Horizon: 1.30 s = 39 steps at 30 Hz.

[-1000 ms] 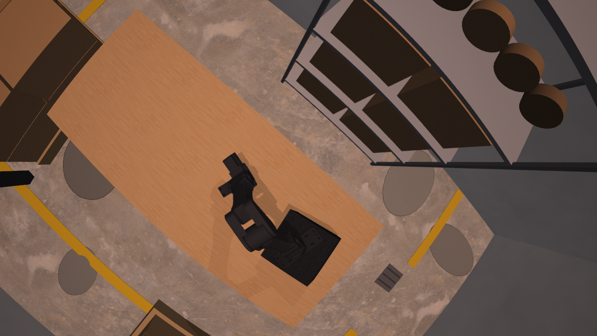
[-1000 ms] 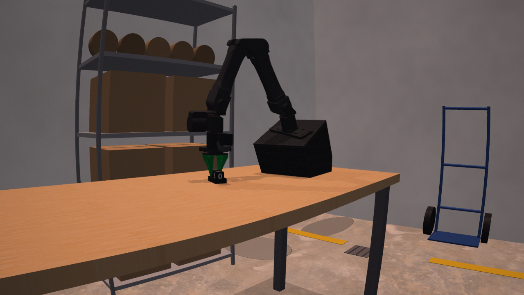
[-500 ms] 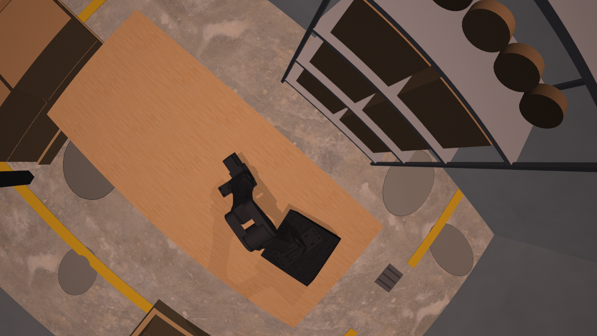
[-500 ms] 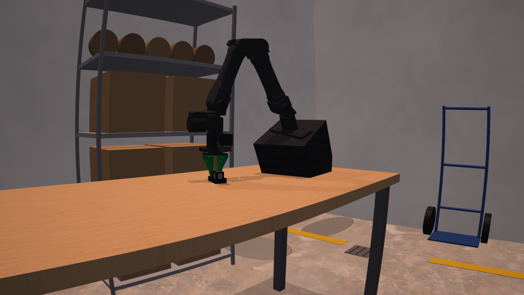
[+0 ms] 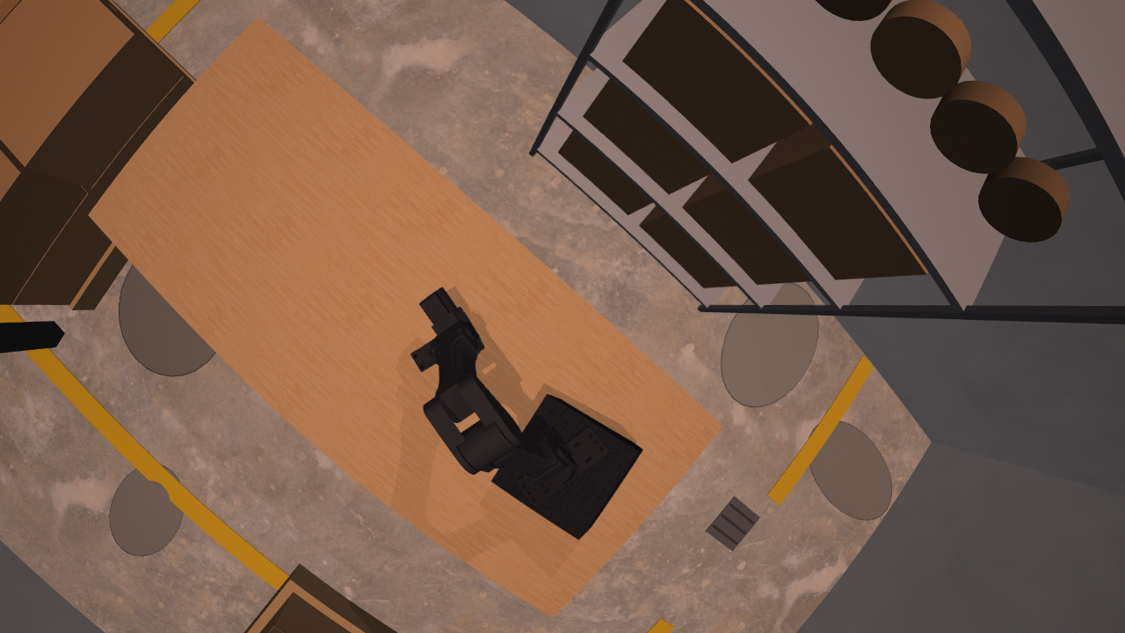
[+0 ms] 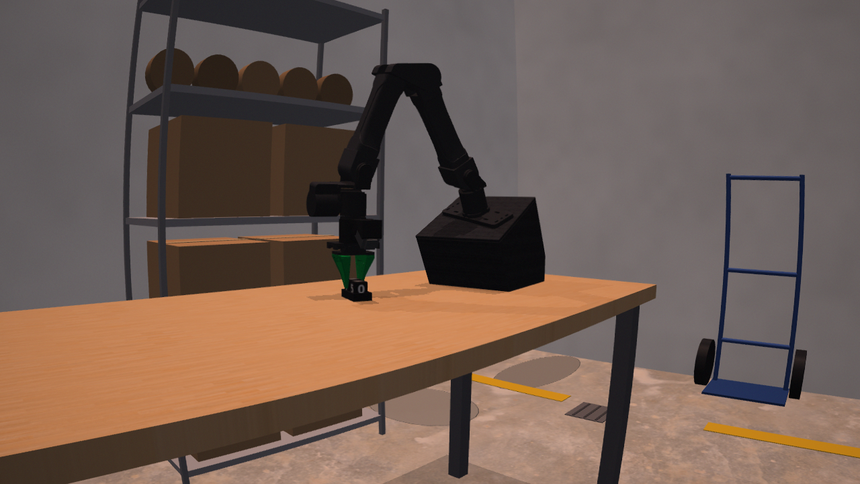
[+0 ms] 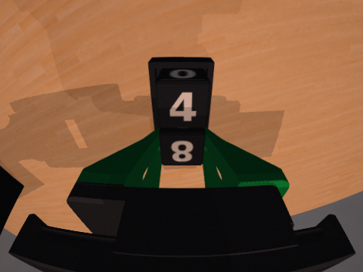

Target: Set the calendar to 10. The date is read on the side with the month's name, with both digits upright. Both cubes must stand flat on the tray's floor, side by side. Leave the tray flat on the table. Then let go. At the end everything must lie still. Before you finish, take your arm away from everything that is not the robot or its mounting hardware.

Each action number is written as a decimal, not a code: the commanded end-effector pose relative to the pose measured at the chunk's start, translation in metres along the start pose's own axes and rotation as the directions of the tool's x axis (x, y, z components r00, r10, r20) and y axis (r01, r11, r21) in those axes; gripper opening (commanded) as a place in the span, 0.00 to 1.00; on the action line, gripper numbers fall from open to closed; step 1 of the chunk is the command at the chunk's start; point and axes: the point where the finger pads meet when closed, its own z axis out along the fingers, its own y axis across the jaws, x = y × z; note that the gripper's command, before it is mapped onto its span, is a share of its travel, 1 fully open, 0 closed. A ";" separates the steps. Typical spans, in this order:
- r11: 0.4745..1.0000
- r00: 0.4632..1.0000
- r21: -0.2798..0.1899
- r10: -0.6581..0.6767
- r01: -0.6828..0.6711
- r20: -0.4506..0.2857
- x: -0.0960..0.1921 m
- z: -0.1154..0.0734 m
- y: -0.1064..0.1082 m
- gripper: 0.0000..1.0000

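Note:
The small black calendar tray (image 6: 357,295) lies flat on the wooden table, left of the arm's base. Two black cubes stand in it in a row. In the wrist view the far cube (image 7: 181,106) shows a white 4 on top and a 0 on its far face. The near cube (image 7: 181,151) shows an 8 on top. My gripper (image 7: 181,134) points straight down, and its green fingers are shut on the sides of the near cube. From the side my gripper (image 6: 353,277) stands right over the tray. I cannot tell if the cube is off the tray's floor. The overhead view hides the tray under the arm (image 5: 448,346).
The black sloped base block (image 6: 481,243) stands on the table to the right of the tray. A metal rack with boxes and rolls (image 6: 240,150) stands behind the table. A blue hand truck (image 6: 757,288) is on the floor at the far right.

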 end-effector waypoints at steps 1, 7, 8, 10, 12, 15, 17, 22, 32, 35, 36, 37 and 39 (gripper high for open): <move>1.000 1.000 0.009 0.000 0.000 0.001 0.000 -0.002 -0.003 0.26; 1.000 1.000 0.009 0.000 0.000 0.001 0.000 -0.002 -0.003 0.26; 1.000 1.000 0.009 0.000 0.000 0.001 0.000 -0.002 -0.003 0.26; 1.000 1.000 0.009 0.000 0.000 0.001 0.000 -0.002 -0.003 0.26; 1.000 1.000 0.009 0.000 0.000 0.001 0.000 -0.002 -0.003 0.26; 1.000 1.000 0.009 0.000 0.000 0.001 0.000 -0.002 -0.003 0.26; 1.000 1.000 0.009 0.000 0.000 0.001 0.000 -0.002 -0.003 0.26; 1.000 1.000 0.009 0.000 0.000 0.001 0.000 -0.002 -0.003 0.26; 1.000 1.000 0.009 0.000 0.000 0.001 0.000 -0.002 -0.003 0.29; 1.000 1.000 0.009 0.000 0.000 0.001 0.000 -0.002 -0.003 0.33; 1.000 1.000 0.009 0.000 0.000 0.001 0.000 -0.002 -0.003 0.33; 1.000 1.000 0.009 0.000 0.000 0.001 0.000 -0.002 -0.003 0.33; 1.000 1.000 0.009 0.000 0.000 0.001 0.000 -0.002 -0.003 0.37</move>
